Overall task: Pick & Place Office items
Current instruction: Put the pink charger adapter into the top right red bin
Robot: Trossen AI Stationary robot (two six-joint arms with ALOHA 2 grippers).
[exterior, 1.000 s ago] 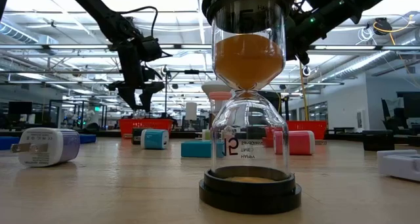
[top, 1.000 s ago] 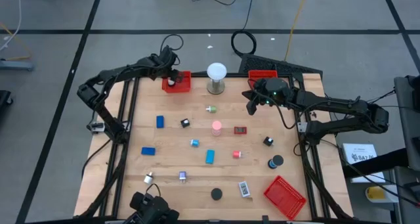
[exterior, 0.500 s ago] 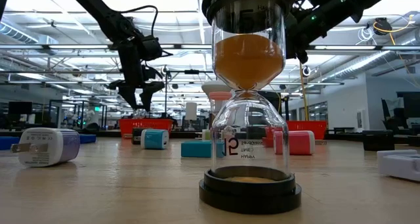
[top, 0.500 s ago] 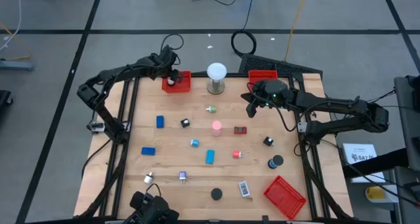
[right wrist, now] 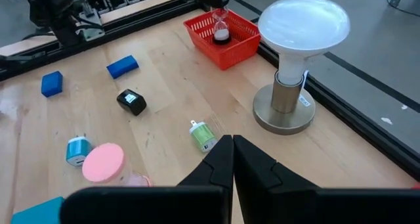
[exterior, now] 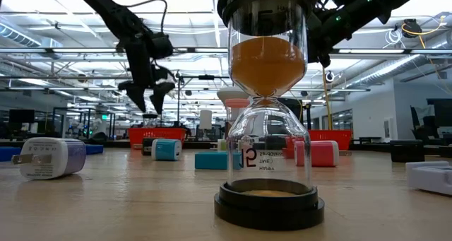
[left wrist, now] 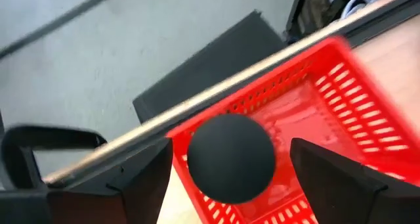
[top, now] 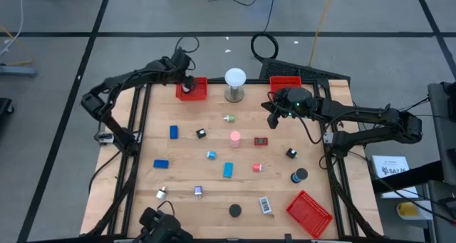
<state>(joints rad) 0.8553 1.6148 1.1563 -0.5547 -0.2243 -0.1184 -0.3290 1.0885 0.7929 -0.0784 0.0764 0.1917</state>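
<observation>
L gripper (exterior: 148, 100): jaws spread wide, nothing between them, hanging over the far-left red tray (top: 194, 93). Wrist view looks straight down on a black round cap (left wrist: 231, 157), the top of a small hourglass (right wrist: 222, 31) standing upright inside that tray.

R gripper (right wrist: 231, 163): fingers pressed together, empty, held above table near far-right tray (top: 285, 80), facing white globe lamp (top: 235, 78).

Items left on the wood, well apart from one another:
- blue blocks (top: 174, 132), (top: 161, 163), (top: 228, 169): prob. rigid plastic, light; take across the short sides.
- pink-topped item (top: 235, 136): upright, see-through body; likely slick, pinch across the rim.
- black cube (top: 201, 133): small, stiff; easy.
- white plug adapter (exterior: 51, 158): rounded corners, prongs out one end; grip the flat faces, not the prongs.
- big hourglass (exterior: 268, 100), nearest low cam: glass, fragile, top-heavy; judge best held at a black end cap, not the narrow waist.

Third red tray (top: 309, 213): near-right corner, lies askew.
</observation>
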